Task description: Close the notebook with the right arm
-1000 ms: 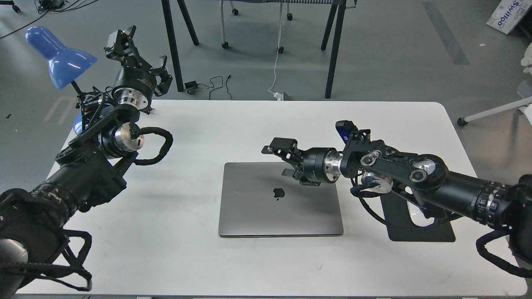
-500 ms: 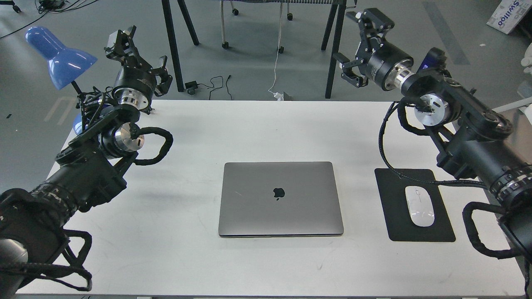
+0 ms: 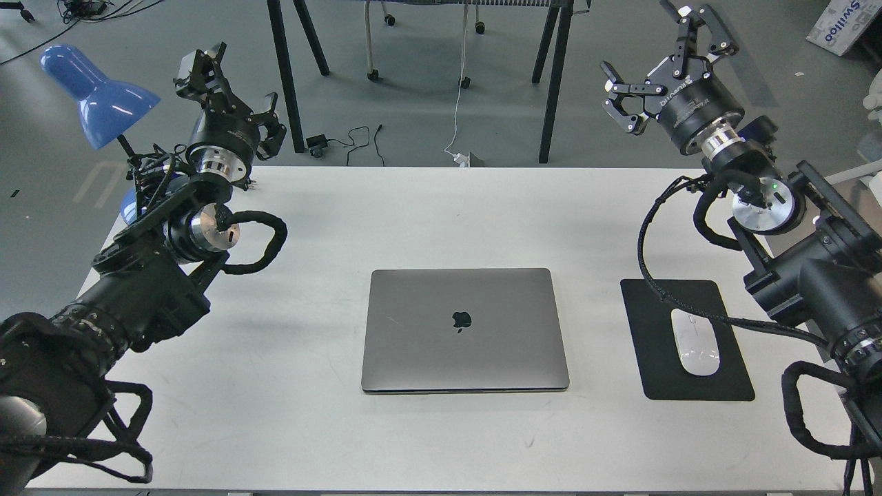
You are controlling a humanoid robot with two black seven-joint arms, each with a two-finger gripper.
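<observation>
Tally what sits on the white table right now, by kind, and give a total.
Laptop, lid closed: 1
Mousepad: 1
Mouse, on the mousepad: 1
Lamp, blue, at the table's far left corner: 1
Total: 4

Grey notebook (image 3: 465, 331), closed, flat, mid-table

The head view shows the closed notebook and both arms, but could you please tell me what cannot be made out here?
- Notebook: keyboard and screen hidden under the shut lid.
- Lamp: its base is hidden behind the left arm.
- Right arm: its base is cut off by the right edge.
- Box: cut off at the top right corner.
</observation>
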